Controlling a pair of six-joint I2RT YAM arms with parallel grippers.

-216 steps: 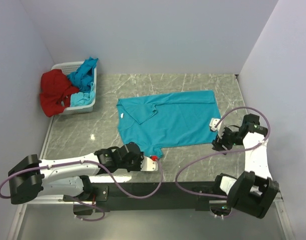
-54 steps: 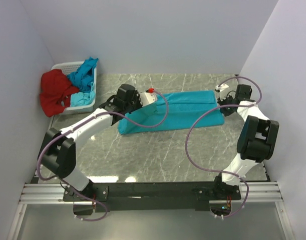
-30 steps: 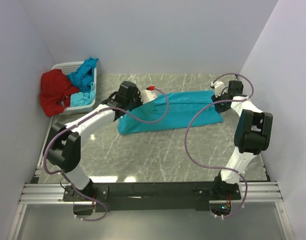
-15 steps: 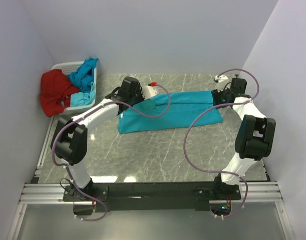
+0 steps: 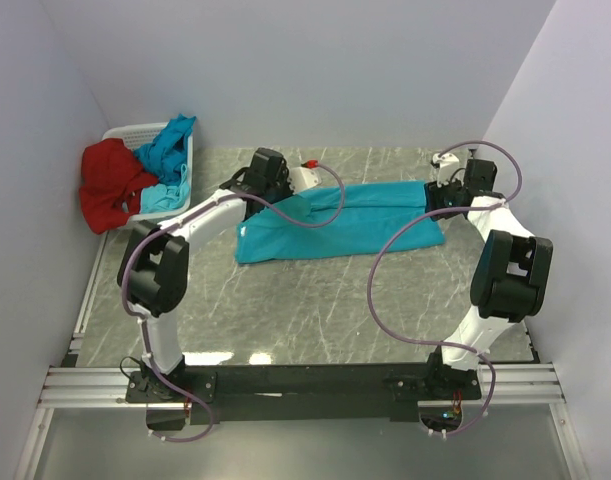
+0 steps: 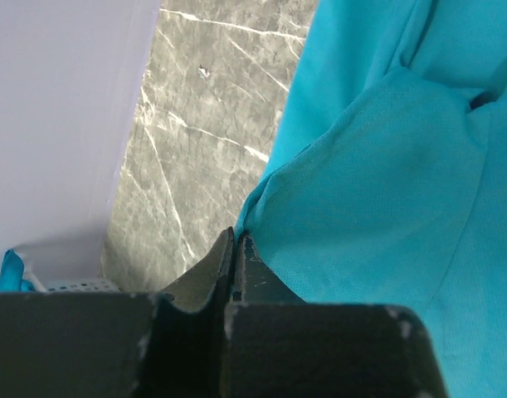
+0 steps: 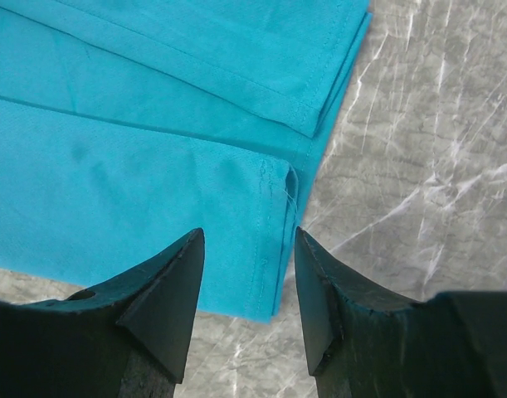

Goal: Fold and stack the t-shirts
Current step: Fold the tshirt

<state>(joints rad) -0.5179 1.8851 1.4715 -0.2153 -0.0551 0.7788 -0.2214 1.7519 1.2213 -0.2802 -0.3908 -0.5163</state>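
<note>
Turquoise shirt point(image 5: 355, 225) lies folded on our table point(image 5: 315, 300); our left gripper point(image 6: 235, 242) pinches its far edge, while our right gripper point(image 7: 248, 236) hangs spread over its corner.

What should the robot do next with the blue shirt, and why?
Probably open the left gripper and let go. It is shut on the shirt's edge, while the right gripper stands open over the other end, and the shirt lies folded lengthwise on the table.
</note>
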